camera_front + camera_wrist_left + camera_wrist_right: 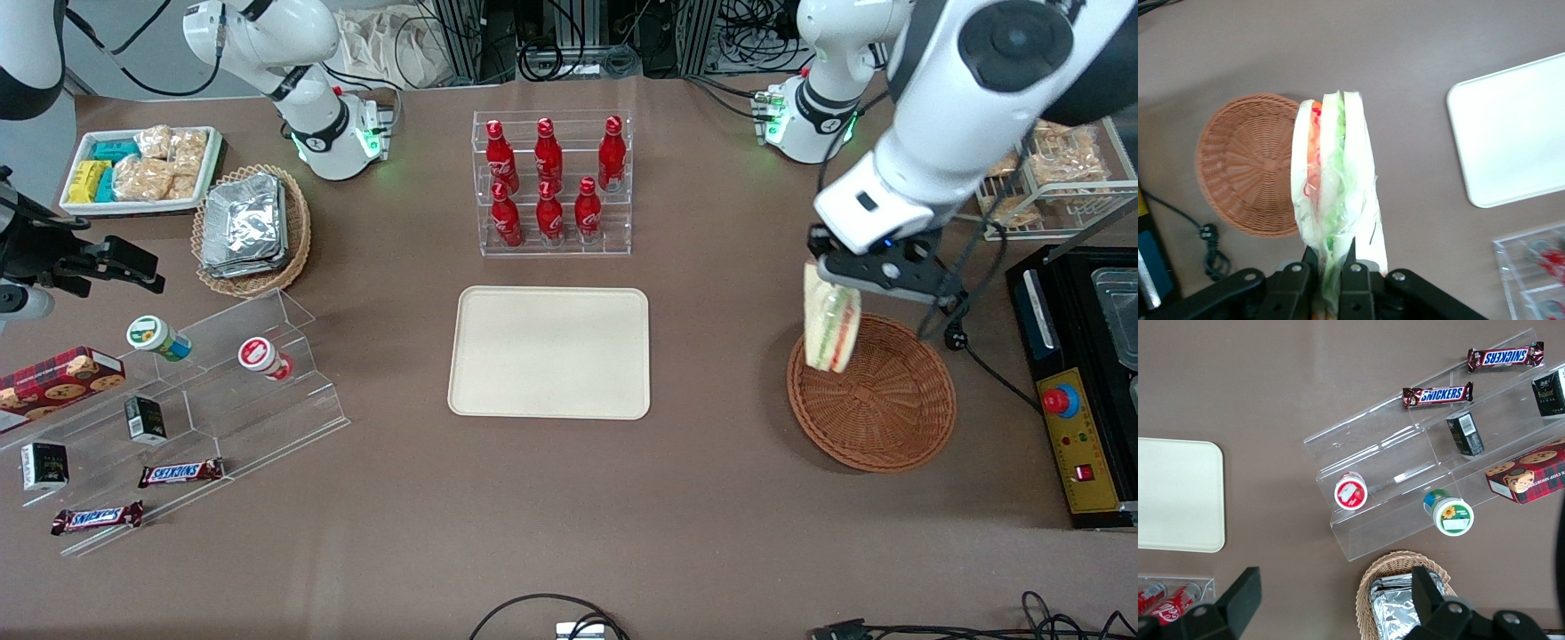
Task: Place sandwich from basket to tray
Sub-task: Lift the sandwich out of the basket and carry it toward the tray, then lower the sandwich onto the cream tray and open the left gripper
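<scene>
Brown worktop (711, 498), lab clutter along its edges. End effector (831, 283) hangs above the basket's (889, 418) rim, fingers (1350, 275) clamped on one narrow end of the sandwich (830, 327), which dangles clear of the weave, filling edge showing. Basket sits toward the working arm's end; tray (549, 351) lies at mid-worktop, bare. Sandwich looks light and soft, its wrap likely slippery; a hard pinch would crush the bread. Judged best held at the crust end, carried level and slowly.
</scene>
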Controlling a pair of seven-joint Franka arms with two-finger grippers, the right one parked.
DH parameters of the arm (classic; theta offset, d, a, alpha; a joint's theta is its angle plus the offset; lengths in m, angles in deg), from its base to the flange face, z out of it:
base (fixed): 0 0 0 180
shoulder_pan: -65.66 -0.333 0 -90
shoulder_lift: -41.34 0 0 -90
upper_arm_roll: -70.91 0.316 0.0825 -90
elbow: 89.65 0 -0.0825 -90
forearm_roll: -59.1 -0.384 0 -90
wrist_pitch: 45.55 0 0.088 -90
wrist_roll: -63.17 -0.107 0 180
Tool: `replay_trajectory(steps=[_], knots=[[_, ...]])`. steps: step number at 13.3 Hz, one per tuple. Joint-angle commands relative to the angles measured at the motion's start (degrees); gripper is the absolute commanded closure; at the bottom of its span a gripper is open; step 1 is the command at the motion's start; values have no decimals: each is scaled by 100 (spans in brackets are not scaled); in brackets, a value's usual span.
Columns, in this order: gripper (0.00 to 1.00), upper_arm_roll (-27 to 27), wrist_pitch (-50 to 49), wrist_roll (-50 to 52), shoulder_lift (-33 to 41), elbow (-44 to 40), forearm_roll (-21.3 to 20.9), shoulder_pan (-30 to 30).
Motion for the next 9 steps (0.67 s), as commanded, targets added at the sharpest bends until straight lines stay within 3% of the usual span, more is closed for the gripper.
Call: replay_trajectory(steps=[1,4,6,9], knots=[[100,-615,-70,718,-139,-175,222,-32],[100,-1328,578,2028,-516,-131,153,29],[100,-1347,870,2530,-920,-122,39,511],[100,-1321,1625,3242,-1736,-43,-829,1056]])
